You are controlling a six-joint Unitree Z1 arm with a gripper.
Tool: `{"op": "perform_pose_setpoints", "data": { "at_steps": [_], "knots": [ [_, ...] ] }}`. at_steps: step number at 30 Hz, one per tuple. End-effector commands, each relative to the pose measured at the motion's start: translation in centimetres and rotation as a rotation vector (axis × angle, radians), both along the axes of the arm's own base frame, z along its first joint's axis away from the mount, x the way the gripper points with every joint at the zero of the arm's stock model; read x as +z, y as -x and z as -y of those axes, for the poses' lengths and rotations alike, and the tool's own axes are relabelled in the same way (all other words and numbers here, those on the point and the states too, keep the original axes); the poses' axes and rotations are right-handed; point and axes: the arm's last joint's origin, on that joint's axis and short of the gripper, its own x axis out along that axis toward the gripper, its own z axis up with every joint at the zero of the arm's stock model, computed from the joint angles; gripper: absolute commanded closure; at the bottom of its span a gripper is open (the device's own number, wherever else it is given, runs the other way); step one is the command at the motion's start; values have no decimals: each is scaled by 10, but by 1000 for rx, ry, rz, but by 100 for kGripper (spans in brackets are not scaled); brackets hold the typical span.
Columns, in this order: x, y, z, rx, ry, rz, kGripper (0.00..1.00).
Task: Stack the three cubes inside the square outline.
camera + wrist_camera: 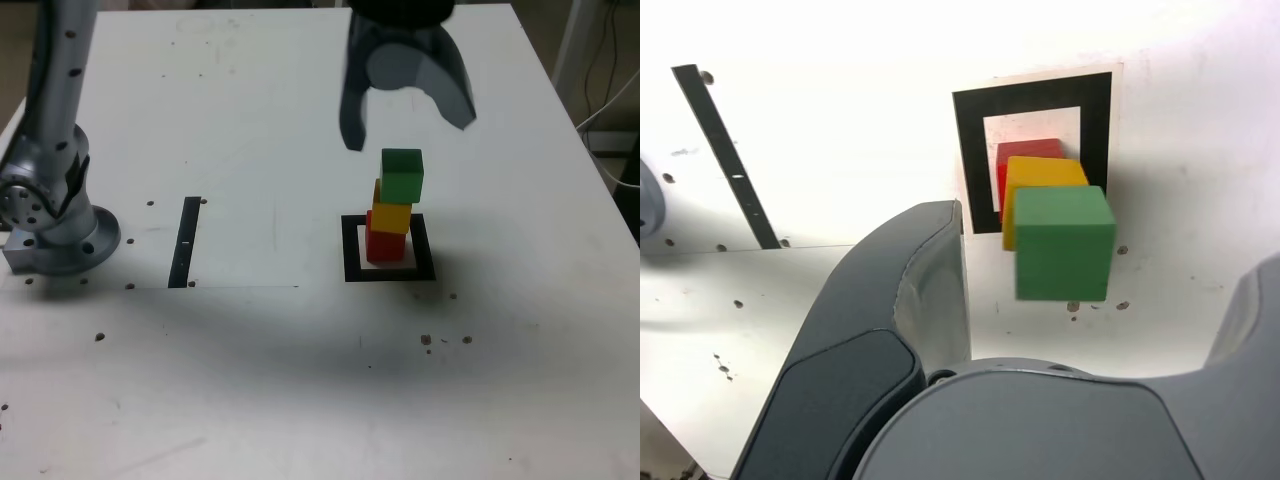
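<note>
A red cube (385,244) stands inside the square outline (352,250) of black tape. On it rests a yellow cube (391,214), and a green cube (402,174) tops the stack. The wrist view looks down on the same stack: green cube (1064,241), yellow cube (1042,172), red cube (1028,150), square outline (970,160). My gripper (408,128) hangs just above and behind the green cube, jaws spread wide and open, touching nothing. Two dark fingers show in the wrist view, one on each side of the stack.
The arm's grey base (55,215) stands at the exterior view's left on the white table (260,380). A straight black tape strip (185,242) lies between the base and the stack. Small dark specks dot the tabletop.
</note>
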Motion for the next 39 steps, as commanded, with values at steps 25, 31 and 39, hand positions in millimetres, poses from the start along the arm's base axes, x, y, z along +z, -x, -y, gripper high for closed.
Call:
{"op": "perform_pose_setpoints", "data": {
  "at_steps": [25, 31, 39],
  "knots": [
    [-43, 138, -34, 105, -47, -126, 0],
    [-71, 163, -40, 143, -44, -169, 0],
    [-103, 184, -42, 172, -29, -193, 0]
  ]
}}
